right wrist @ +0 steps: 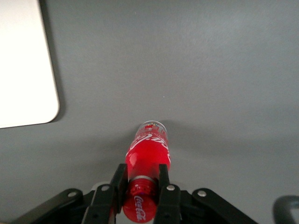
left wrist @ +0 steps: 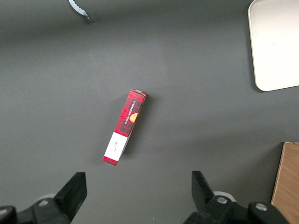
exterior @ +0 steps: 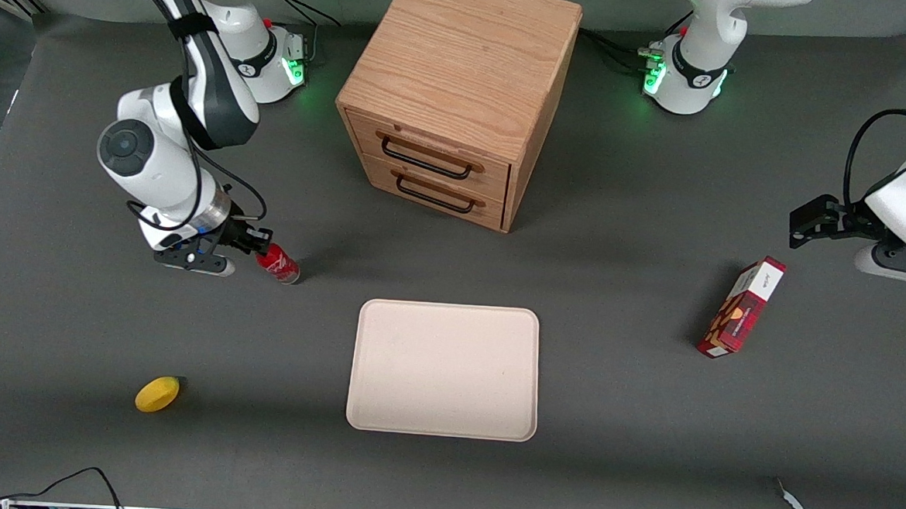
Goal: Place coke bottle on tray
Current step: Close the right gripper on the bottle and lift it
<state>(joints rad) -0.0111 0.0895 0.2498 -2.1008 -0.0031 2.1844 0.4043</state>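
**Bottle gripped at neck, off the tray**

While the coke bottle (exterior: 278,264) stands tilted on the dark table (exterior: 607,418), the gripper (exterior: 256,245) has its fingers (right wrist: 164,184) closed on the neck, just under the red cap. The cream tray (exterior: 444,370) lies apart, nearer the front camera. A lemon (exterior: 157,393) and a drawer cabinet (exterior: 457,92) sit elsewhere.

Right arm bent low over the table, hand (right wrist: 140,186) clamped on something, fingers (right wrist: 117,183) closed.

High front overview, wrist cameras downward, close
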